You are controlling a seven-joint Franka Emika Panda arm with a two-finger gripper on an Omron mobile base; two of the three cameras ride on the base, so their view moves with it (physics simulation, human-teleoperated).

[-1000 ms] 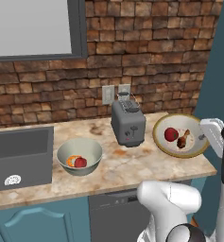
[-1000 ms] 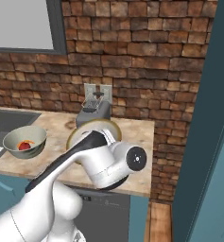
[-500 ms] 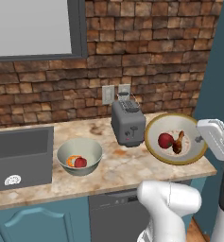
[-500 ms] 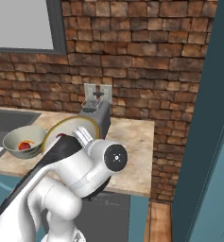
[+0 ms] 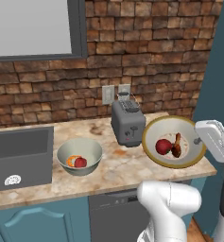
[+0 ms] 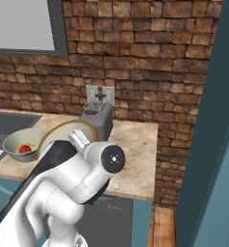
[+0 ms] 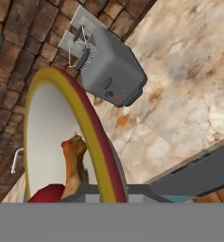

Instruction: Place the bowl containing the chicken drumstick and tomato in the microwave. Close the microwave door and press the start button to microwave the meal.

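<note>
The pincer pinches the right rim of the tilted bowl, which extends left above the worktop.

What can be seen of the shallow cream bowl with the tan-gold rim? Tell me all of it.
The shallow cream bowl with the tan-gold rim is wide, smooth and glazed-looking. It is lifted off the counter and tilted steeply, its inside facing the left base camera. A red tomato and a brown chicken drumstick lie inside. The gripper clamps its right rim; a grey toaster stands just behind-left.
</note>
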